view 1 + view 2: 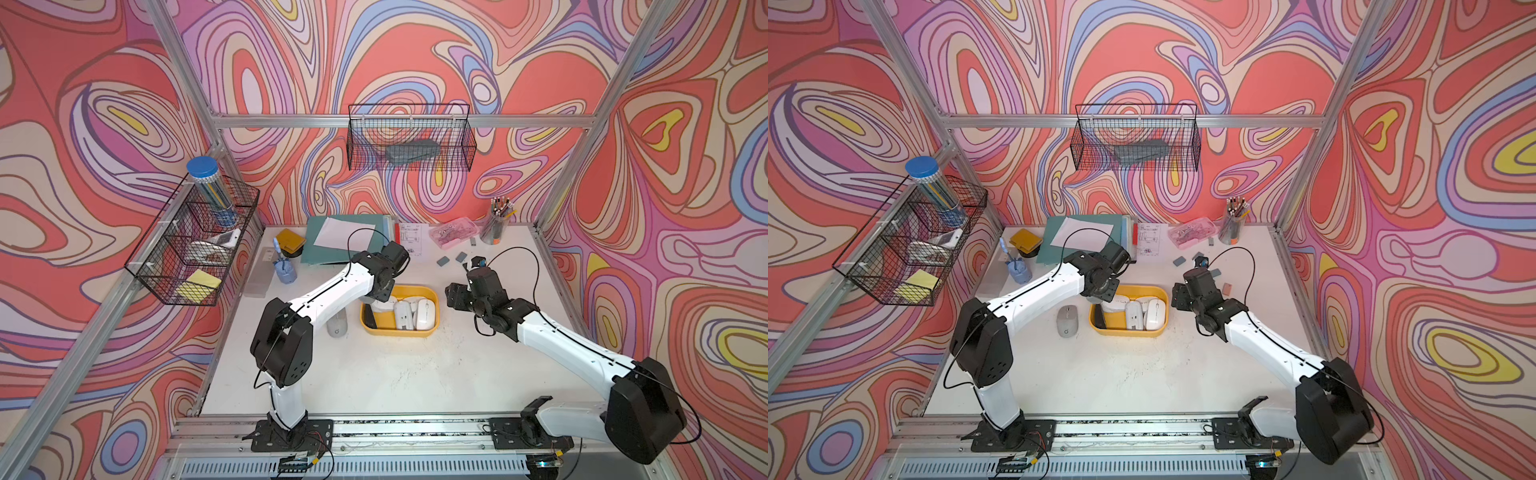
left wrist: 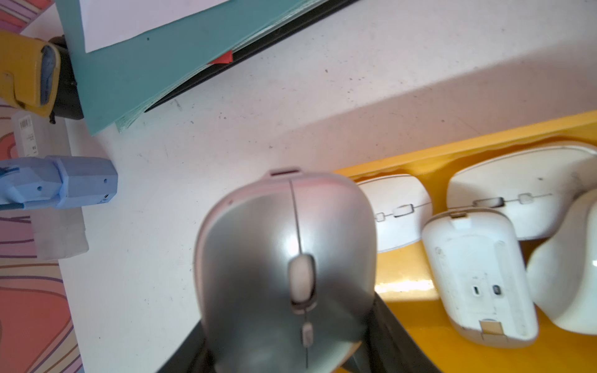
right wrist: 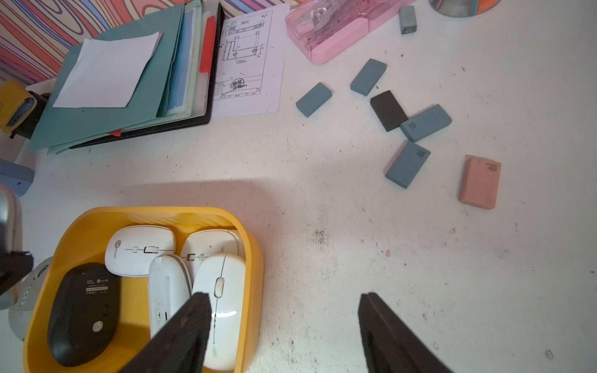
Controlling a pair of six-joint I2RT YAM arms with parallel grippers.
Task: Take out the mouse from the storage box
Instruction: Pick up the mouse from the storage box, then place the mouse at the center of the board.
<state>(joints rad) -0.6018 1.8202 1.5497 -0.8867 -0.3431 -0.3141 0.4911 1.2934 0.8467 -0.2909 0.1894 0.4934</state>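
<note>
The mustard-yellow storage box (image 1: 399,332) (image 1: 1127,331) sits mid-table. Several white mice and a black upturned mouse (image 3: 82,313) lie in it. In the left wrist view a silver-grey mouse (image 2: 284,268) is pinched between the dark fingers of my left gripper (image 2: 287,339), above the table beside the box rim (image 2: 452,151). In both top views the left wrist (image 1: 380,286) covers the box's left end and hides the held mouse. My right gripper (image 3: 284,297) (image 1: 453,295) hangs open and empty just right of the box (image 3: 97,216).
Another grey mouse (image 1: 1068,320) lies on the table left of the box. Several erasers (image 3: 408,164) are scattered at the back right near a pink case (image 3: 336,29) and a pencil cup (image 1: 496,226). Green folders (image 1: 345,241) and a blue stand (image 1: 284,270) sit at the back left.
</note>
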